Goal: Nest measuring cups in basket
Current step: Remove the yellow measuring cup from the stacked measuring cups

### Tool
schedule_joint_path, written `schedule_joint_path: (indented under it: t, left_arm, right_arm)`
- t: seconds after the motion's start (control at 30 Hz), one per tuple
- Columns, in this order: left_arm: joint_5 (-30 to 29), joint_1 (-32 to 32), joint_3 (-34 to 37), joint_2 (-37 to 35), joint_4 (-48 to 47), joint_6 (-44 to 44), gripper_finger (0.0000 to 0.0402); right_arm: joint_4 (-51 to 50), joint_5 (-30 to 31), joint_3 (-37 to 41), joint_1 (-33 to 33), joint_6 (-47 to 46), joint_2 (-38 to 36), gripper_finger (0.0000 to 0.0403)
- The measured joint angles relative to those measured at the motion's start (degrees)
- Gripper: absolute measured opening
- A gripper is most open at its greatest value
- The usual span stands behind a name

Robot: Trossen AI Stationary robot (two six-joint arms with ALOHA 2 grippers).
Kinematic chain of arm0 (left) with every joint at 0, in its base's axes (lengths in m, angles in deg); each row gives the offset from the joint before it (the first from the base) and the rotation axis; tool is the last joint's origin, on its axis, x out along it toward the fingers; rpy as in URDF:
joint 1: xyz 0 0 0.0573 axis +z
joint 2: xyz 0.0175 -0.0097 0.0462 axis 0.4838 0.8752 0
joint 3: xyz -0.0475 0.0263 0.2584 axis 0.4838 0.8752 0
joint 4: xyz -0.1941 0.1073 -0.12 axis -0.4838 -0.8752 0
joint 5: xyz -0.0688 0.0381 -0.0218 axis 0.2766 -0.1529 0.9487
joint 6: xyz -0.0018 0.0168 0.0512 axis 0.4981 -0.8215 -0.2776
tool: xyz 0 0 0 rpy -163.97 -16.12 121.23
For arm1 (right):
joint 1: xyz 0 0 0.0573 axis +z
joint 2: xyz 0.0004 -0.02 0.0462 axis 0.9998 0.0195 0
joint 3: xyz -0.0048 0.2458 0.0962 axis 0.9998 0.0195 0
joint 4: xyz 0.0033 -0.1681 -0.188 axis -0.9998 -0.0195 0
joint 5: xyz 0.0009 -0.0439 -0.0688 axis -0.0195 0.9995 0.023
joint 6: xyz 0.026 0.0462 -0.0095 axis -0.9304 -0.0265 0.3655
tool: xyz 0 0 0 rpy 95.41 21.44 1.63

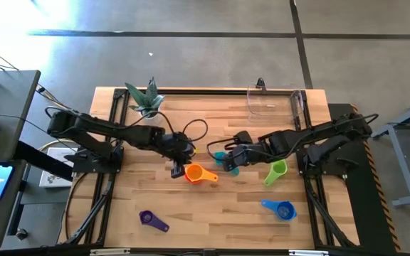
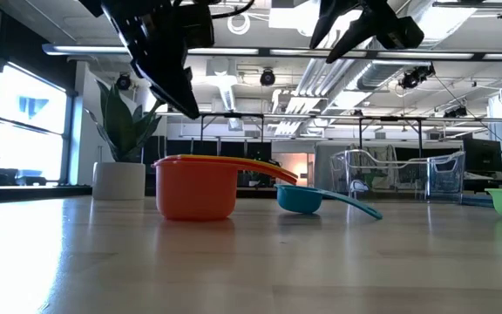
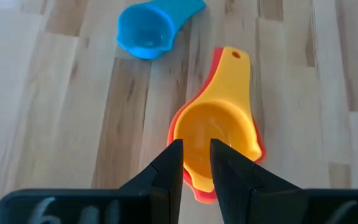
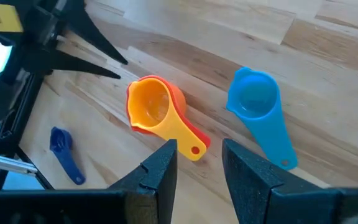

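Observation:
A yellow measuring cup [image 3: 213, 134] sits nested inside an orange one [image 2: 194, 187] near the table's middle. My left gripper [image 3: 196, 158] hovers just above their bowls, slanting down, open by a narrow gap with nothing in it. A teal cup [image 4: 257, 102] lies upright just to the right. My right gripper [image 4: 197, 162] hangs above it, open and empty. Green [image 1: 276, 171], blue [image 1: 280, 208] and purple [image 1: 151, 220] cups lie apart on the wood. The clear basket [image 1: 276, 102] stands at the back edge, right of centre.
A green plant in a white pot [image 1: 146, 99] stands at the far left of the table. Bare wood lies between the cups and the basket. Both arms reach in toward the middle, their grippers close to each other.

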Motion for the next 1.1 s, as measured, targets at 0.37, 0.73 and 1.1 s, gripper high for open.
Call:
schedule_joint_path:
  t: [0.37,0.73,1.1]
  left_arm:
    - [-4.64,-2.78,0.00,5.57,2.58,-3.83,0.0071]
    - [-5.80,-2.98,0.00,7.45,3.74,-3.88,0.0071]
    - [-7.60,-2.96,0.00,10.07,4.38,-3.31,0.0071]
  right_arm:
    - [-0.47,0.04,0.00,0.00,2.17,0.00,0.0119]
    - [-0.97,0.06,0.00,-0.02,3.51,0.00,0.0119]
    - [-1.28,0.09,0.00,-0.02,3.88,0.00,0.0119]
